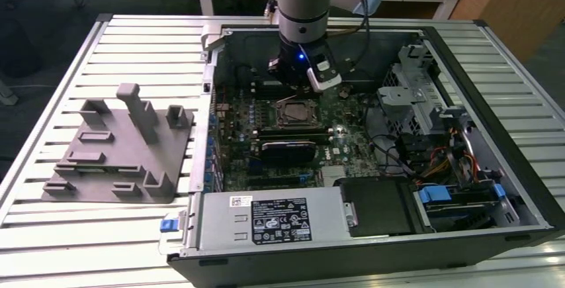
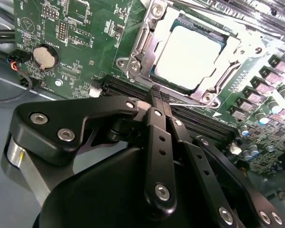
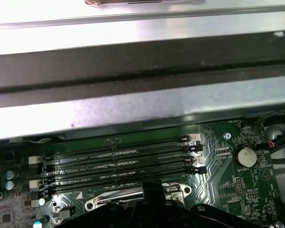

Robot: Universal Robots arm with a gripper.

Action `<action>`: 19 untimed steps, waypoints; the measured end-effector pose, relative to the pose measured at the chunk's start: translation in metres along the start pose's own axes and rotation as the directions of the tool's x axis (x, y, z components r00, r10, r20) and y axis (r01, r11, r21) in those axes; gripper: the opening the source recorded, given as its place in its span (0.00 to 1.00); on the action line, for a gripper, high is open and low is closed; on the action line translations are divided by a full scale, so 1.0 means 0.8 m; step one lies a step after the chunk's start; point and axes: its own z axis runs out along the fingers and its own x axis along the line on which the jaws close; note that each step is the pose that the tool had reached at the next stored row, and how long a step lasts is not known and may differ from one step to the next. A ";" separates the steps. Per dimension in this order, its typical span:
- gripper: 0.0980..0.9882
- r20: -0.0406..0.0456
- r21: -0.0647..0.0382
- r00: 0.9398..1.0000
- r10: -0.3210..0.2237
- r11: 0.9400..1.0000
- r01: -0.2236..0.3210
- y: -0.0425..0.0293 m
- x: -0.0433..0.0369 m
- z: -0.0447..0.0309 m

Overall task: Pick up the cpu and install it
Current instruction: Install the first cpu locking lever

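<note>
Sitting in its socket (image 2: 154,47), the chip (image 2: 190,54) looks light, stiff, fragile; edges offer grip. Gripper (image 2: 157,97) hovers pinched together, empty.

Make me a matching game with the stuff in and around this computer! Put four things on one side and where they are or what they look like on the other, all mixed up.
Things:
1. cpu
2. pincer
3. coin battery
4. grey fixture

Descriptions:
A. round and silvery, on the green motherboard
B. on the slatted table, outside the computer case
C. silvery-white square sitting in the socket frame
D. black fingers pressed together, holding nothing, over the memory slots

Pairs: 1-C, 2-D, 3-A, 4-B
</note>
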 end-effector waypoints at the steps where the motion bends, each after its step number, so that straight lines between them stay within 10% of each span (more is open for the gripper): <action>1: 0.01 0.001 0.001 1.000 0.004 1.000 -0.004 0.0010 0.000 0.0006; 19: 0.01 0.015 0.014 0.997 0.071 0.997 -0.071 0.0094 0.010 0.0093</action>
